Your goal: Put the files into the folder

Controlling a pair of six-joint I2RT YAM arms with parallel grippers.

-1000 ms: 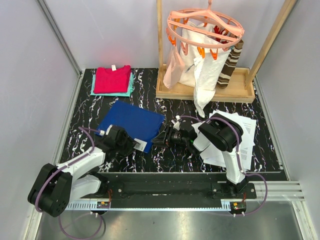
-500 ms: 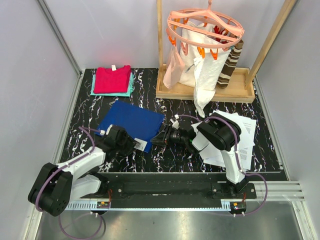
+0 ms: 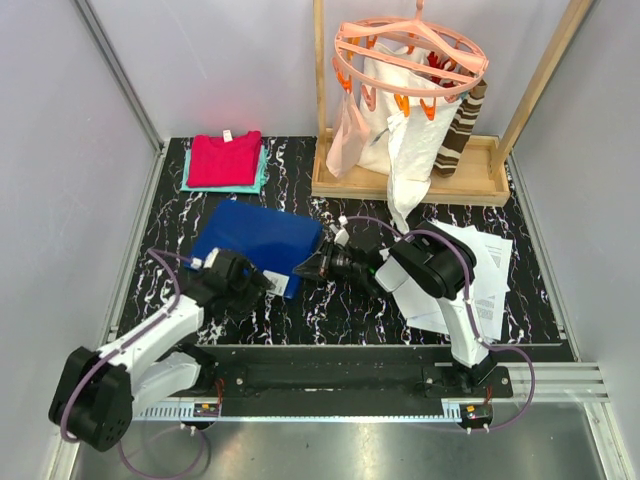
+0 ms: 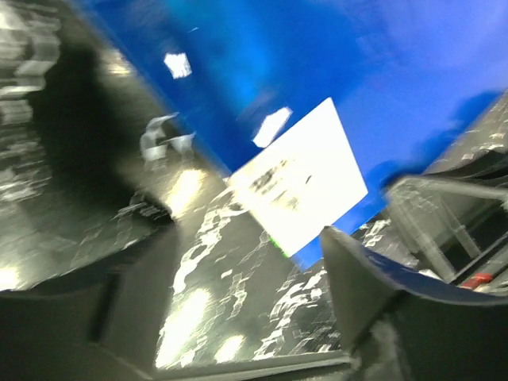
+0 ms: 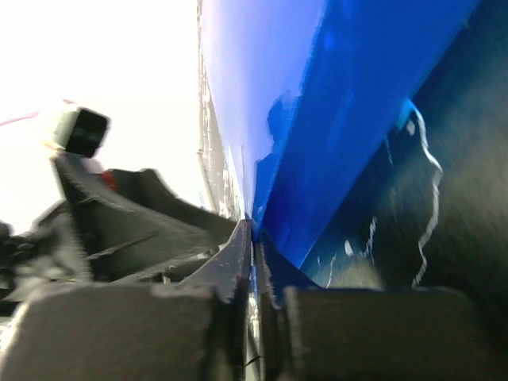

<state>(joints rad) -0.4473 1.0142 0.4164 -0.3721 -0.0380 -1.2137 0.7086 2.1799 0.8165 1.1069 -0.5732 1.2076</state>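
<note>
The black marbled table (image 3: pixel 330 310) carries, along its back right, a wooden rack (image 3: pixel 400 185) from which white garments (image 3: pixel 410 120) hang on a round orange peg hanger (image 3: pixel 410 45). Left of centre lies the folder (image 3: pixel 250 235), a glossy royal-blue sheet set at a slant, its long side running from the back left toward the near right. The files (image 3: pixel 490 270) are fanned in a loose stack on the right side of the table, well apart from the folder and partly hidden under the right arm. A red cloth folded on a teal one (image 3: pixel 225 160) sits in the back left corner, beyond the folder. The right arm reaches leftward across the middle of the table, and the right gripper (image 3: pixel 312 265) meets the folder at its right edge; in the right wrist view its two fingers are pressed together with the blue plastic (image 5: pixel 333 119) pinched between them (image 5: pixel 254 238), though whether they hold one cover or both cannot be told. The left gripper (image 3: pixel 258 285) sits at the folder's near corner with its jaws spread apart and nothing held; in the left wrist view (image 4: pixel 250 238) the small white label (image 4: pixel 300 186) lies just ahead of the fingers, on the blue corner just beside bare table.
</note>
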